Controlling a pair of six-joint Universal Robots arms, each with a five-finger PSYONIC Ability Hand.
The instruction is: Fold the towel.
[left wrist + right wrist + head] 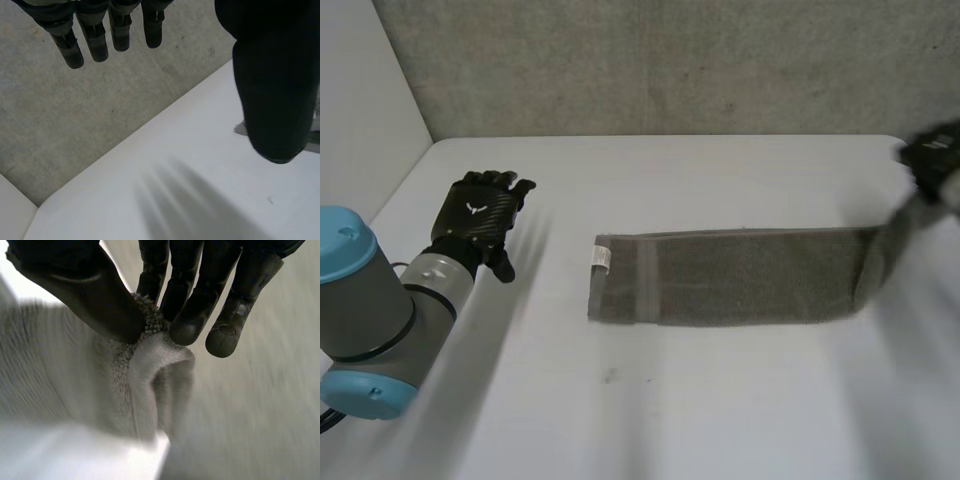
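1 end of the towel is pinched by the right robot hand between thumb and fingers; the rest lies flat on the surface. The left robot hand hovers well apart, fingers straight, holding nothing.

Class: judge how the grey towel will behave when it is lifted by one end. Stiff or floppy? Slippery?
Probably floppy: the towel sags from the right hand that pinches its end, while the rest lies flat on the table. Likely grippy, not slippery: its looped pile bunches in that pinch.
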